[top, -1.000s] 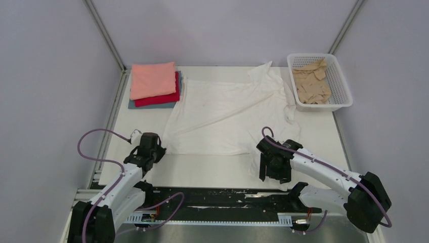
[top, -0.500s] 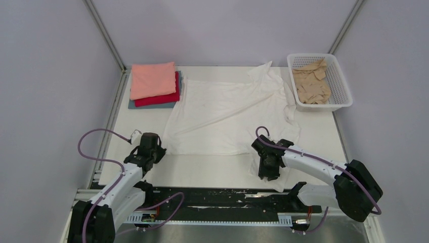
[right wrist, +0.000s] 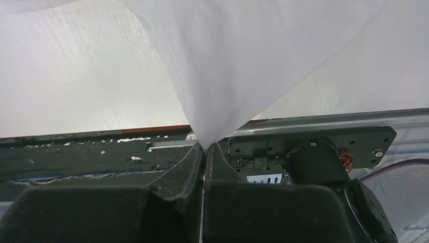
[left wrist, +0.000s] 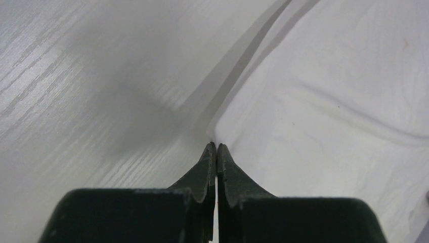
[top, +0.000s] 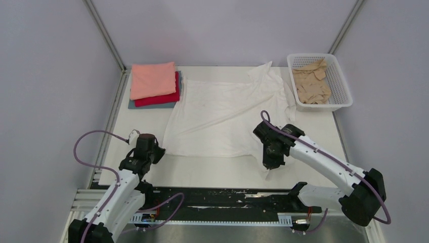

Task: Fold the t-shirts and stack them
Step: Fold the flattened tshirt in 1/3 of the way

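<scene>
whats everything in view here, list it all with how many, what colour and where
white t-shirt: 1, white, spread over the middle of the table
salmon-pink shirt: 1, salmon-pink, folded, top of the stack at the far left
red shirt: 1, red, folded, under the salmon-pink one
grey-blue shirt: 1, grey-blue, folded, bottom of the stack
tan t-shirt: 1, tan-beige, crumpled in the basket
basket: 1, white plastic lattice, far right corner
table: 1, white, under everything
left gripper: 1, black, shut on the white t-shirt's near left corner
right gripper: 1, black, shut on its near right corner, lifted off the table
</scene>
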`<state>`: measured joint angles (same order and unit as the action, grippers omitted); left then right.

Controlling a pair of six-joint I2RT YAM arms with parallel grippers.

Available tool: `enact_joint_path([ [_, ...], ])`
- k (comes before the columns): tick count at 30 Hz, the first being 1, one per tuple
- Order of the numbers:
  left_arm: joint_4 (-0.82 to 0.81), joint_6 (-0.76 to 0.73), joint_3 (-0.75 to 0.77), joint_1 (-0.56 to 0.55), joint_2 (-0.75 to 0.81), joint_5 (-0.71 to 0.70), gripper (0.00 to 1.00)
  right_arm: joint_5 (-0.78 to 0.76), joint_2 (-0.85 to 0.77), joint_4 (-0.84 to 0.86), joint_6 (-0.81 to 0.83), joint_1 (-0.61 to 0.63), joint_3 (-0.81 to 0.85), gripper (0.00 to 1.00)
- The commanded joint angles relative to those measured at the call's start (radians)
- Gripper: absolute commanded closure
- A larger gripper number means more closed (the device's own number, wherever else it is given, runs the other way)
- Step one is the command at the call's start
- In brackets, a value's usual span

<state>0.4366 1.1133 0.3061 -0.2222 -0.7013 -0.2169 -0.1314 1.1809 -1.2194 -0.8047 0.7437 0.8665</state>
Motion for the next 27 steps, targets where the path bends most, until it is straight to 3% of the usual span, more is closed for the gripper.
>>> enact_joint_path([
  [1, 0.075, -0.001, 0.050, 0.001, 0.053, 0.006, 1.00, 0.008, -0.055, -0.253, 0.079, -0.010, 0.126, 1.00],
  [10, 0.259, 0.026, 0.057, -0.001, 0.170, 0.040, 1.00, 0.271, -0.081, -0.268, 0.184, -0.009, 0.027, 1.00],
  [14, 0.315, 0.045, 0.042, -0.002, 0.222, 0.044, 1.00, 0.304, -0.081, -0.267, 0.218, -0.008, 0.006, 1.00],
  [21, 0.214, 0.011, 0.031, -0.002, 0.225, 0.067, 1.00, 0.023, 0.020, -0.254, 0.196, -0.023, 0.114, 1.00],
  [27, 0.021, 0.011, 0.054, -0.001, 0.054, 0.111, 1.00, -0.099, 0.082, -0.139, 0.245, -0.107, 0.221, 1.00],
])
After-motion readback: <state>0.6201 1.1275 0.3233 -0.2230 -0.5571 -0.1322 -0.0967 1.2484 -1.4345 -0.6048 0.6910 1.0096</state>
